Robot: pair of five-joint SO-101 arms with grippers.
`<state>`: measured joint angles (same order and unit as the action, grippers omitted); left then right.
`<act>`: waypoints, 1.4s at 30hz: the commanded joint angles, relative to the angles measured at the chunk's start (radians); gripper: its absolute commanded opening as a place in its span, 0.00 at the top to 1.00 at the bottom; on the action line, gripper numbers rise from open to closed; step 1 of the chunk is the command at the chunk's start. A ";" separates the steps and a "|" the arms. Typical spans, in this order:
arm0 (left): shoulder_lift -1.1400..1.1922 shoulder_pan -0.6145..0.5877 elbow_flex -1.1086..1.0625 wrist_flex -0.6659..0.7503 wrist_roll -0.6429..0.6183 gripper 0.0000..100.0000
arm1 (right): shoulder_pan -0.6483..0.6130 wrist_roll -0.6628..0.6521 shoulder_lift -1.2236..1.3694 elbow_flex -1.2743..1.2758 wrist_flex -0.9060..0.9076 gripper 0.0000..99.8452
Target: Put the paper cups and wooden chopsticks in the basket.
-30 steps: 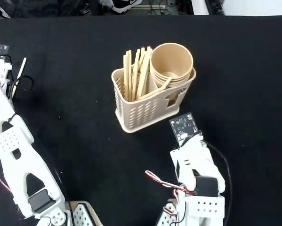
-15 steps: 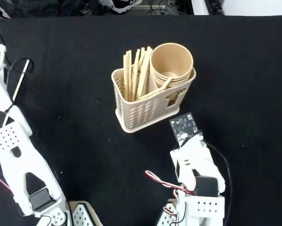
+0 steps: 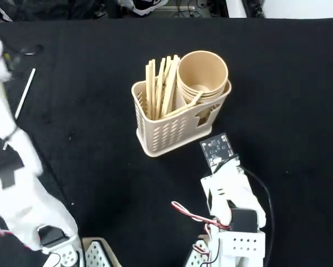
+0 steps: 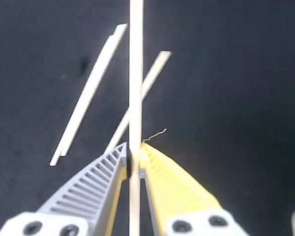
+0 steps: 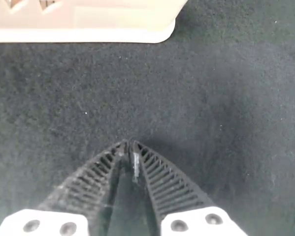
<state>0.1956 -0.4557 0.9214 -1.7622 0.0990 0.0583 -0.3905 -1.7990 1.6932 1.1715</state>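
Gripping a chopstick (image 4: pixel 136 73), left pincer (image 4: pixel 135 148) overhangs three loose chopsticks (image 4: pixel 88 93) (all flat).

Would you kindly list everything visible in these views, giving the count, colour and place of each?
cloth: one, black, covering the table
basket: one, beige, middle of the cloth
paper cups: nested stack, count unclear, tan, upright in the basket
chopsticks in basket: several, pale wood, standing beside the cups
held chopstick: one, pale wood, clamped above the cloth
loose chopsticks: three, pale wood, lying on the cloth beneath the held one
left pincer: one, grey and yellow, shut on the held chopstick
right pincer: one, black, shut and empty, near the basket's base
left arm: one, white, table's left edge
right arm: one, white, in front of the basket
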 commanded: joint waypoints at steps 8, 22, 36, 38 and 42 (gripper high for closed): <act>-0.829 0.599 -0.536 0.354 -0.014 0.97 | -0.012 -0.003 -0.067 -0.008 -0.002 0.99; -1.109 0.809 -1.514 1.467 -0.146 0.97 | -0.012 -0.003 -0.067 -0.008 0.003 0.99; -1.060 0.809 -1.443 1.562 -0.241 0.97 | -0.012 -0.003 -0.067 -0.008 -0.002 0.99; -1.056 0.811 -1.379 1.507 -0.247 0.97 | -0.012 -0.003 -0.067 -0.008 -0.002 0.99; -1.046 0.820 -1.334 1.499 -0.249 0.97 | -0.012 -0.003 -0.067 -0.008 -0.002 0.99</act>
<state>-0.8539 0.3498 -0.4887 -0.2570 -0.1358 0.0583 -0.3905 -1.7990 1.6932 1.1715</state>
